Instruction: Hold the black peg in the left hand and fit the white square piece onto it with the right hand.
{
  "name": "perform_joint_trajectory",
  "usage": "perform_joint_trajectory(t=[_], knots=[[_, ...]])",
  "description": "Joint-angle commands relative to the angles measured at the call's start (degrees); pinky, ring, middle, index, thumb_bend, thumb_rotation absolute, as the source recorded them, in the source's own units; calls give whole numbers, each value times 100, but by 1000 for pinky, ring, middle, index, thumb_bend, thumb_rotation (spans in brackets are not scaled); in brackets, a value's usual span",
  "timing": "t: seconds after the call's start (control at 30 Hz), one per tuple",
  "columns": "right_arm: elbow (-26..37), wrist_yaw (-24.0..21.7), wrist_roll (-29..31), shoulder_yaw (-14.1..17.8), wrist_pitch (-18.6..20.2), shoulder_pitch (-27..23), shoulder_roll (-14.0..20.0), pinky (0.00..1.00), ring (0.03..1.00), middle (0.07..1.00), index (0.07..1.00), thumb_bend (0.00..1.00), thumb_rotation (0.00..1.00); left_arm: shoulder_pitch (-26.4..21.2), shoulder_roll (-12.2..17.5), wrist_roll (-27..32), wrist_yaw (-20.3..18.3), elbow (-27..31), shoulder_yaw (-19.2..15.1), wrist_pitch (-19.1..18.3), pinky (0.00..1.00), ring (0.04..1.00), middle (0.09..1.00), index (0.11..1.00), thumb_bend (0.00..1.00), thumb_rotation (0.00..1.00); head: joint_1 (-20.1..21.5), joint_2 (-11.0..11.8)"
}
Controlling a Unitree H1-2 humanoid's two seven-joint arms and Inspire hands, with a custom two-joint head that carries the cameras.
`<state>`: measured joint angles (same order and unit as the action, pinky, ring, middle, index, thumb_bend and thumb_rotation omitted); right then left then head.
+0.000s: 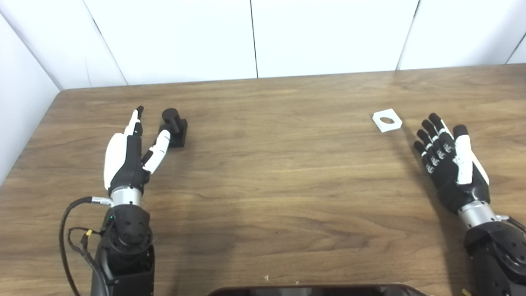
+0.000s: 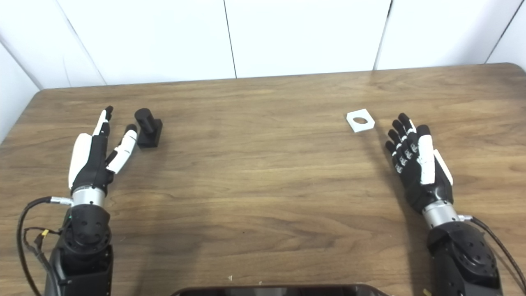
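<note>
Black peg [image 1: 174, 126] upright on desk [image 1: 271, 164], just beside left hand [image 1: 130, 154] thumb tip, fingers [image 1: 135, 119] spread, white square piece [image 1: 386, 120] flat, near empty right hand [image 1: 450, 164] fingertips, fingers spread

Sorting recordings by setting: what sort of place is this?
Probably a lab test bench: a bare wooden table boxed in by plain white panels, holding only a black peg and white square piece.

No legible txt, labels or nos. anywhere.

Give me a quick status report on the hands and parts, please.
Left hand open beside black peg. Right hand open near white square piece. Both parts on table, nothing between.
</note>
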<state>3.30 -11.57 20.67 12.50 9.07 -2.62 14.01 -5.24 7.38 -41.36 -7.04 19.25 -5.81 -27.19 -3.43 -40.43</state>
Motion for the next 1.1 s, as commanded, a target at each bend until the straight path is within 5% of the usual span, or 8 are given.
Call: perform_joint_trajectory(t=[0.0,0.37,1.07], knots=[[83,-12,-40,-24,-186,-115,6,1000,1000,1000,1000,571,1000,-240,17,-422,-33,81,0,27,999,1000,1000,988,499,684,-6,-5],[96,-39,-50,-33,-199,-84,50,1000,1000,1000,1000,573,1000,-281,49,-1587,-101,-87,238,32,1000,1000,1000,928,616,585,-2,-1],[56,-128,62,-40,-180,-62,57,1000,1000,1000,1000,584,1000,-506,75,-2532,-418,-444,309,29,1000,1000,1000,846,716,591,-7,0]])
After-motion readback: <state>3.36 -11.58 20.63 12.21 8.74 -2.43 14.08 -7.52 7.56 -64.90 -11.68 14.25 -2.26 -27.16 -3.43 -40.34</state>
